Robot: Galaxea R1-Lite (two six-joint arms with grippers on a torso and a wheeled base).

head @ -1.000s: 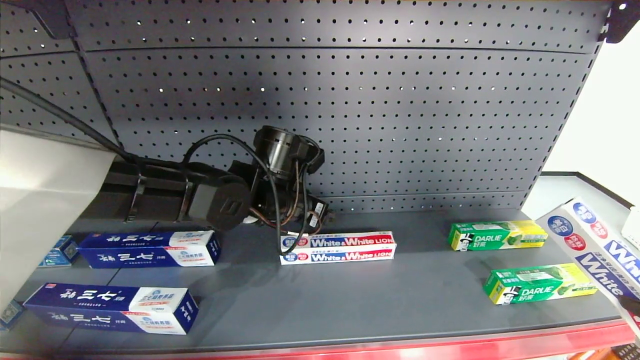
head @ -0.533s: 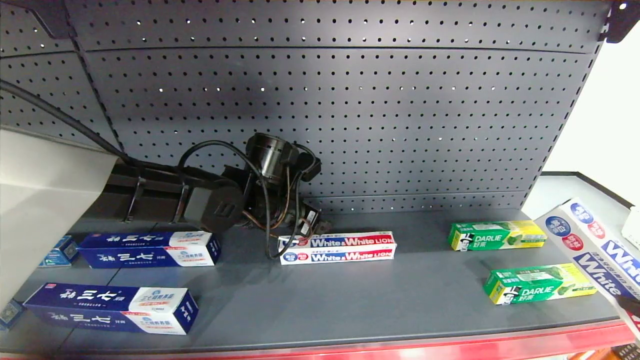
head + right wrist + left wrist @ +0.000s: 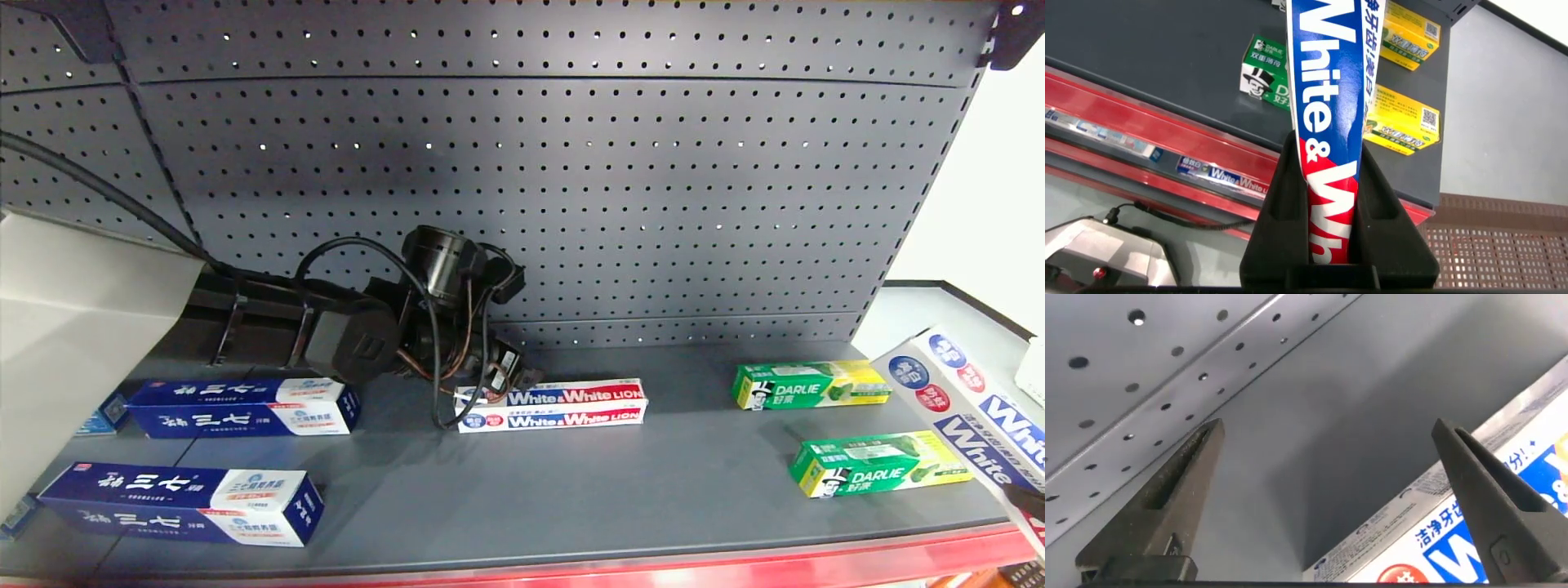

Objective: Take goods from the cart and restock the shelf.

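Left tool [image 3: 1325, 429] hangs low over the grey shelf [image 3: 531, 490] with its two dark fingers spread wide and nothing between them. It sits near the middle of the shelf, close to the pegboard [image 3: 571, 204] back wall. It is at the left end of a white toothpaste box [image 3: 563, 404], which lies flat with its long side along the shelf. In the left wrist view one finger stands over that box's end; whether it touches the carton cannot be told.

Right tool [image 3: 1331, 155] is clamped on one end of a second carton, the held toothpaste box [image 3: 963, 408], white with blue and red panels. This box slants in the air at the right end of the shelf, its free end toward the shelf and its gripped end out past the red front lip [image 3: 735, 563].

Near it on the shelf lie the back green box [image 3: 812, 384] and the front green box [image 3: 882, 463], apart from each other. On the left side lie the back blue box [image 3: 245, 406] and the front blue box [image 3: 184, 502], both flat.
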